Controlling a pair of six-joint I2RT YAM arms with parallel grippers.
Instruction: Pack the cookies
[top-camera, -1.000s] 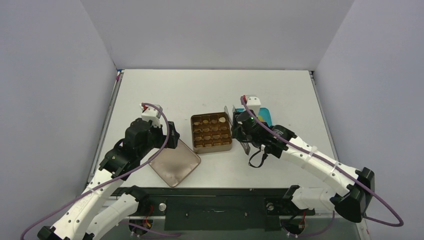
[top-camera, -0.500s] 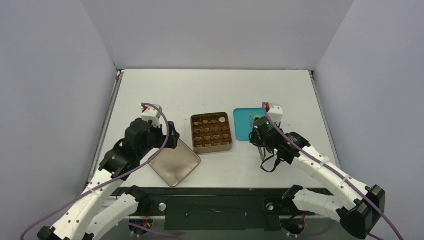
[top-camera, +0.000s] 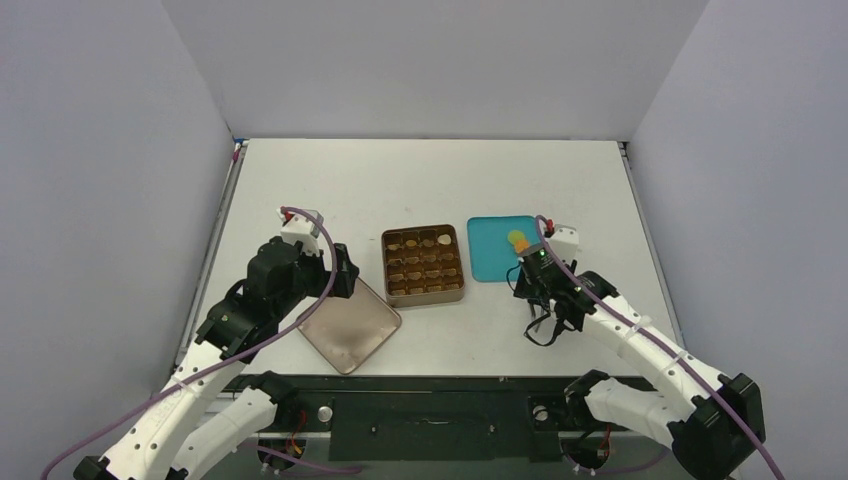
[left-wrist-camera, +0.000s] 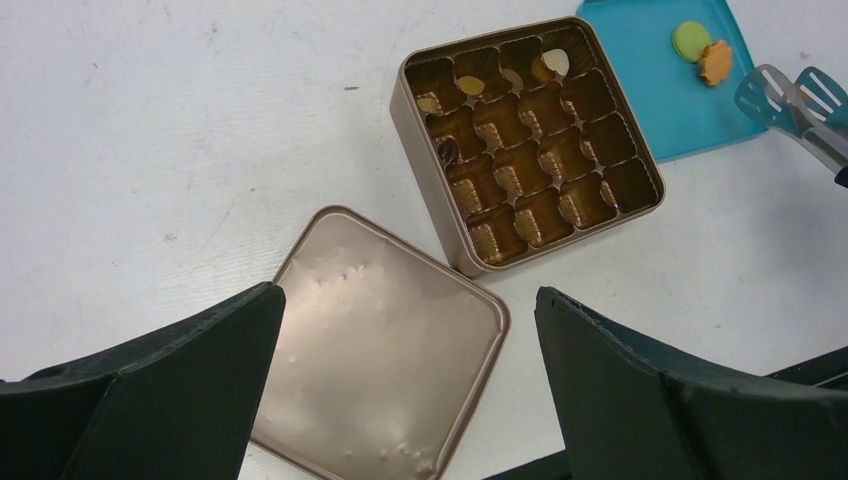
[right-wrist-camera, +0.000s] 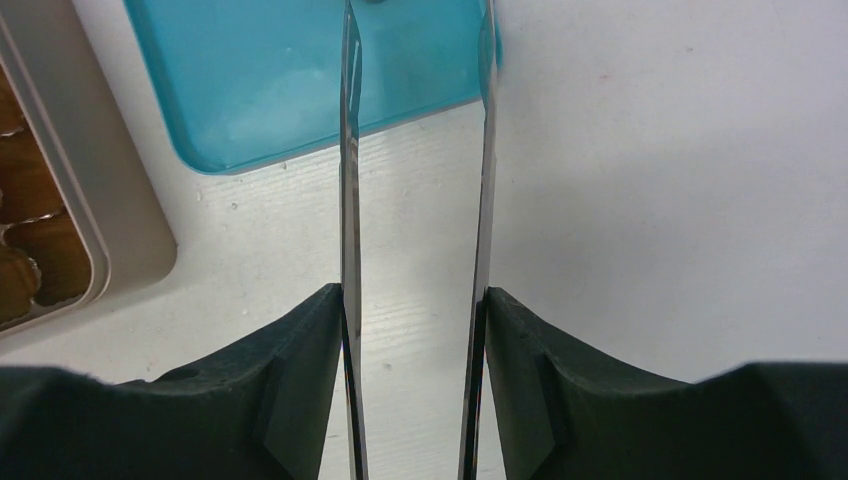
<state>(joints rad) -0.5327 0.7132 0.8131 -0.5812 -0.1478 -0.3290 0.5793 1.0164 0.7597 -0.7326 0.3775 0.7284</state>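
On the teal tray (left-wrist-camera: 640, 95), a green cookie (left-wrist-camera: 690, 40) and an orange cookie (left-wrist-camera: 716, 63) lie touching; others sit in the tin (left-wrist-camera: 435, 190). My right gripper (right-wrist-camera: 412, 300) pinches the tweezers (left-wrist-camera: 765, 90), tips parted at the tray's corner. My left gripper (left-wrist-camera: 405, 300) gapes wide, empty. Risk: an off-centre squeeze flicks a cookie off the tray.

Count on the table: one sixteen-cell tin (top-camera: 428, 298), one lid (left-wrist-camera: 380, 340), one teal tray (left-wrist-camera: 640, 90), one pair of tweezers (left-wrist-camera: 790, 100). The tray holds two cookies (left-wrist-camera: 690, 40); the tin holds at least three.
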